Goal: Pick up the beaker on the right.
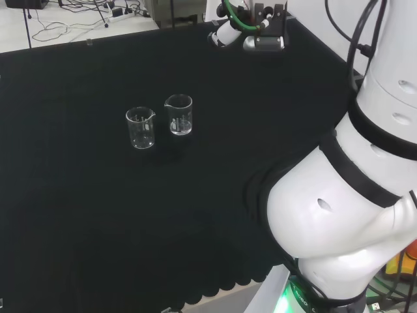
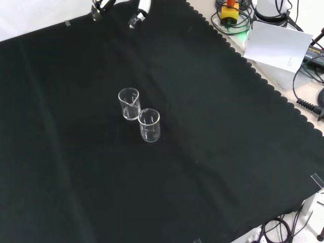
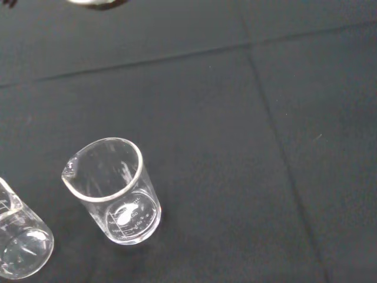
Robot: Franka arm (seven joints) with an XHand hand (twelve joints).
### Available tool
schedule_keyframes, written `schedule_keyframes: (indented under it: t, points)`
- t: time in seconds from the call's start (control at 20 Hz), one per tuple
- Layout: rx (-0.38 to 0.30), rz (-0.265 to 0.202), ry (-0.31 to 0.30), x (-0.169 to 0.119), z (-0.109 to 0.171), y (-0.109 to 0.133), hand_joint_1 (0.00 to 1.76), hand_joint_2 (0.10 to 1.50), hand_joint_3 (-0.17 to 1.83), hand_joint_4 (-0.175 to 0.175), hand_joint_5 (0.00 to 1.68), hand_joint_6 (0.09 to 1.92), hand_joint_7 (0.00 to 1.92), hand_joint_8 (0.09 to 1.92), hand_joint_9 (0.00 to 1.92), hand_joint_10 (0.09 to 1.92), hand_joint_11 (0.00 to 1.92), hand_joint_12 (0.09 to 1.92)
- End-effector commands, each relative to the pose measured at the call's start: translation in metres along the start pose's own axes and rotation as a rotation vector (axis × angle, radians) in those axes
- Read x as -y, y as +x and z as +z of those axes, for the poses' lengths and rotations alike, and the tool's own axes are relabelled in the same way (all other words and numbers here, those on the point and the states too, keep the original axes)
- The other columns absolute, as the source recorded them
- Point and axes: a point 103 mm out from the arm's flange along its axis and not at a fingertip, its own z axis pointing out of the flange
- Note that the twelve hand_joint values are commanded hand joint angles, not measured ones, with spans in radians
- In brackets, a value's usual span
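Fingers: two tips (image 2: pixel 135 19) poke in at the front view's top edge, apart from each other and holding nothing; whether they're straight or curled I can't tell. Hand (image 1: pixel 225 32) sits at the head view's top edge, above the far part of the cloth, well apart from the glassware. Arm's white links (image 1: pixel 345 195) take the head view's right side.

Two clear beakers stand upright on the tabletop (image 1: pixel 78 215), near mid-cloth, both look empty. Head view: right beaker (image 1: pixel 178 115) is just beside the left beaker (image 1: pixel 141 128), small gap, right one slightly farther back. Front view: same pair runs diagonally, one beaker (image 2: pixel 129 103) up-left, the other (image 2: pixel 149 125) down-right, rims nearly touching; can't say for sure which maps to which.

Long axis of both is vertical, mouths up. Head view: left beaker's spout faces right, toward its neighbour; right beaker's spout faces left. Wrist view: one beaker (image 3: pixel 113 191) seen whole from above with its pour lip on the rim, a second (image 3: pixel 20 244) cut by the frame edge.

Room: bare black cloth all round the pair, open on every side. Scalloped cloth edge (image 2: pixel 263 78) is well apart from the beakers. Cables and a white box (image 2: pixel 276 45) lie off the cloth in the front view's upper right.
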Motion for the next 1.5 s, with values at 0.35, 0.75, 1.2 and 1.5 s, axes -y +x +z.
schedule_keyframes:
  t: [0.35, 0.75, 1.2, 1.5]
  points:
    - [-0.093, -0.140, 0.061, -0.067, 0.069, -0.005, 0.71, 0.66, 0.56, -0.032, 0.29, 0.09, 0.06, 0.61, 0.23, 0.66, 0.00, 1.40]
    - [-0.128, -0.193, 0.103, -0.079, 0.108, -0.017, 0.71, 0.62, 0.53, -0.031, 0.29, 0.09, 0.07, 0.61, 0.24, 0.67, 0.00, 1.40]
    - [-0.146, -0.263, 0.177, -0.081, 0.139, -0.021, 0.75, 0.60, 0.52, -0.032, 0.30, 0.09, 0.09, 0.61, 0.28, 0.68, 0.00, 1.41]
    - [-0.154, -0.315, 0.196, -0.078, 0.152, -0.016, 0.75, 0.59, 0.53, -0.031, 0.29, 0.09, 0.11, 0.62, 0.29, 0.67, 0.00, 1.42]
